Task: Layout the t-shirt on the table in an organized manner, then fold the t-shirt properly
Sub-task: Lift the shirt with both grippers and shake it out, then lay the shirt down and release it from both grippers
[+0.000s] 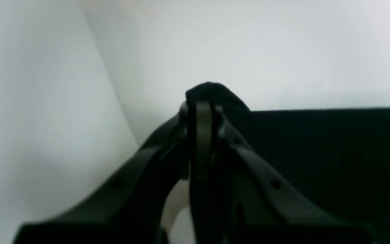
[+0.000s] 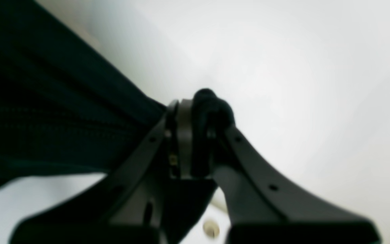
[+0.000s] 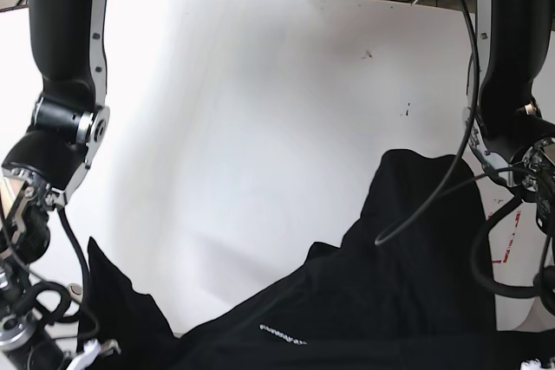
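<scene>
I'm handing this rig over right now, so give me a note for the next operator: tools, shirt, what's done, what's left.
Left tool: closed on an edge of the plain black fabric t-shirt.
Right tool: closed on another bunched part of it.
Shirt: edge drawn up between the tools, the rest spreading over the glossy white tabletop, with slanting, uneven outlines.
Done: both tools have a grip.
Left: lay the shirt out neatly, then fold it; no finished fold shows. I'd probably keep both grips until it lies flat.

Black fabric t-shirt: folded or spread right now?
Not folded; partly spread. The black fabric t-shirt stretches between both arms, edges uneven.
</scene>
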